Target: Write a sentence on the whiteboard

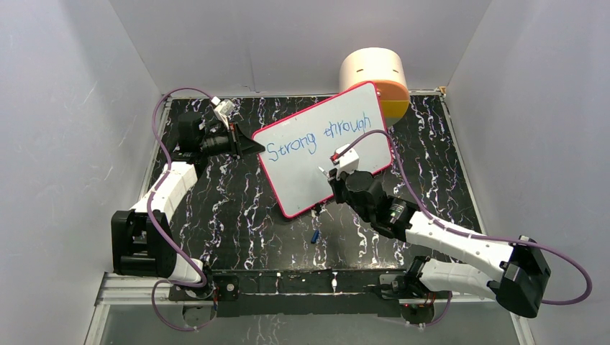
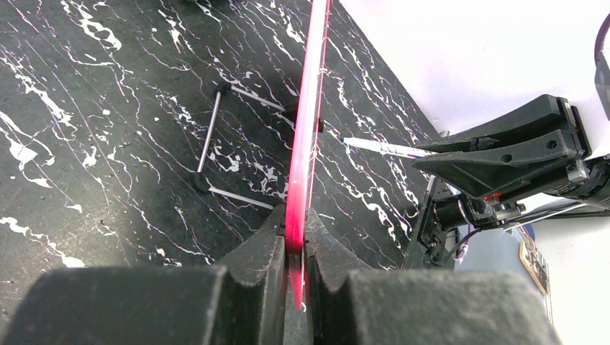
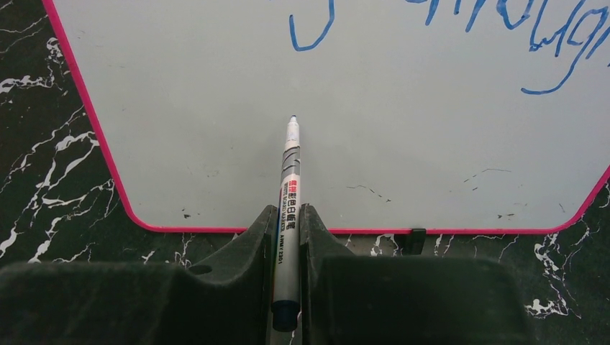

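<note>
The whiteboard, white with a pink-red frame, stands tilted on the black marbled table. The sentence on it reads "Strong through" in blue along the upper part. My left gripper is shut on the board's left edge; in the left wrist view the pink frame runs between the jaws of that gripper. My right gripper is shut on a white marker. The marker's blue tip points at blank board below the lettering. Seen from above, the right gripper sits over the board's lower half.
A cream and orange cylinder stands behind the board at the back. A small blue cap lies on the table near the board's lower corner. A wire stand shows behind the board. White walls enclose the table on three sides.
</note>
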Tool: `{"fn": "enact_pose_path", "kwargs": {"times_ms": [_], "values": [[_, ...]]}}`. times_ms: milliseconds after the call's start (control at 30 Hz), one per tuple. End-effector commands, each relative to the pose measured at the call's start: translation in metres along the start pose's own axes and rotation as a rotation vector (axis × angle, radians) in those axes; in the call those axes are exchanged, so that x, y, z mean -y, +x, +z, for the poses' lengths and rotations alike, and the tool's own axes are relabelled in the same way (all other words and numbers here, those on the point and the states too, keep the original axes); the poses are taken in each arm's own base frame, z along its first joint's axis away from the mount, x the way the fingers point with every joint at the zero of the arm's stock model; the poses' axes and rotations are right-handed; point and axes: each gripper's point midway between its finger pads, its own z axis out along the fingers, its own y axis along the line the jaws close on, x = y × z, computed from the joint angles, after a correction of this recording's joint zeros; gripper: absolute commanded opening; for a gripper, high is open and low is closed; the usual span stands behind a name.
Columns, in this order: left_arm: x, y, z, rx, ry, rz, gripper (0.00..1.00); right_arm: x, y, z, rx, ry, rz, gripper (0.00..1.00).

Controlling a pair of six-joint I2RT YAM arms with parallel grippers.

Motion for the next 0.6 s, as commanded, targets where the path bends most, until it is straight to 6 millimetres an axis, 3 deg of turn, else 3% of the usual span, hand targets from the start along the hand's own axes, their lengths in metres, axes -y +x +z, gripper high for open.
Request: {"fn": "enact_pose_path", "kwargs": {"times_ms": [0,267,567], "values": [[-0.009,0.007,-0.003,-0.02,-0.054,-0.02,0.0,-0.001,-0.03,-0.002,0.068,0.009,0.042,0.0],[-0.01,0.006,-0.003,-0.016,-0.062,-0.015,0.0,-0.002,-0.037,0.0,0.068,0.018,0.029,0.0],[-0.01,0.007,-0.004,-0.013,-0.066,-0.011,0.0,-0.03,-0.048,0.0,0.096,-0.022,0.018,0.0]]}}
